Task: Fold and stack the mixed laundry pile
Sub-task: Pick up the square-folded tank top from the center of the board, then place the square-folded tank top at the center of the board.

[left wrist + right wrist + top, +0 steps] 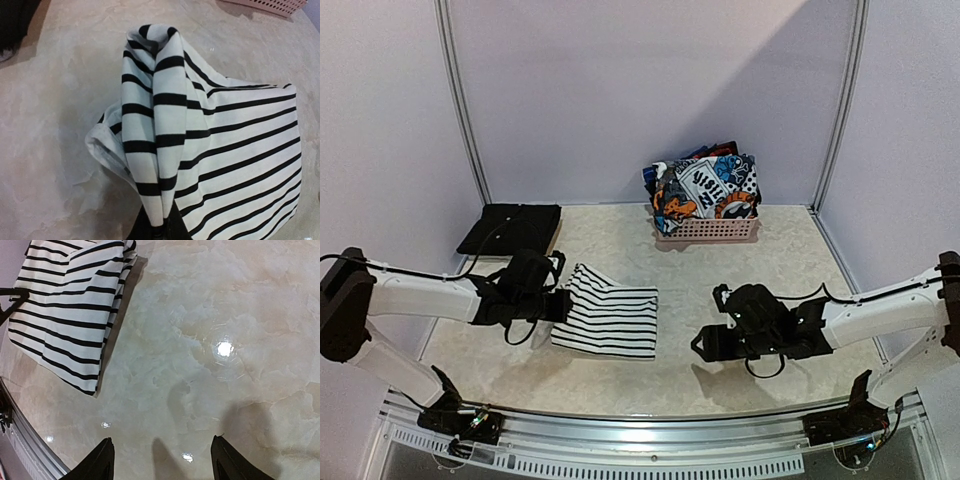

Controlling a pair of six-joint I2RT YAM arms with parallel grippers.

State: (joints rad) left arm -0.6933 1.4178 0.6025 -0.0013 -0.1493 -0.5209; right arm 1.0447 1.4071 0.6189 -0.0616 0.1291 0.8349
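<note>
Striped garment [165,125] stands pinched by its edge in the left gripper [161,227], likely raised for stacking; right gripper [162,457] hovers open, empty.

Lab-style robot test booth: plain lilac wall panels [620,90], metal frame posts [462,100], marble-look table [720,260].

The striped garment [610,320] lies on the table [720,290], left of the middle — the left gripper [563,305] at its left edge. Behind it, far left, lies a folded garment [512,228]. The basket [708,230] stands at the back, clothes [705,190] in it — the right gripper [705,345] front right.
</note>
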